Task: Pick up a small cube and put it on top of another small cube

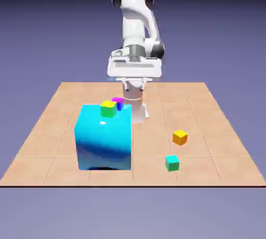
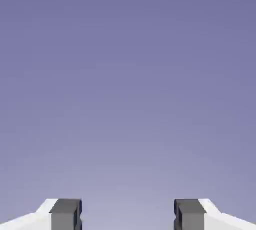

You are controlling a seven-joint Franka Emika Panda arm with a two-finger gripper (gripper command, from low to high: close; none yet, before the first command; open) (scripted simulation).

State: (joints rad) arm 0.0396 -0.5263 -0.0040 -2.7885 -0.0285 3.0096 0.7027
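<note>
The claw is open and holds nothing. The orange cube and green cube sit on the bench, toward the exterior view's right of the claw.

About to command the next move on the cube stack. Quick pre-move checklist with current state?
1. Gripper open: ok, fingertips stand wide apart in the hand view.
2. Gripper holds nothing: ok, only backdrop shows between the fingertips.
3. Hand camera sees a target cube: not ok, just plain backdrop.
4. Small cubes located: ok. Orange cube and green cube sit apart on the table; yellow-green cube is on the big cyan block, magenta cube just behind it.
5. Any cube already stacked on another small cube: cannot tell for the magenta and yellow-green pair; they overlap in the exterior view.
</note>
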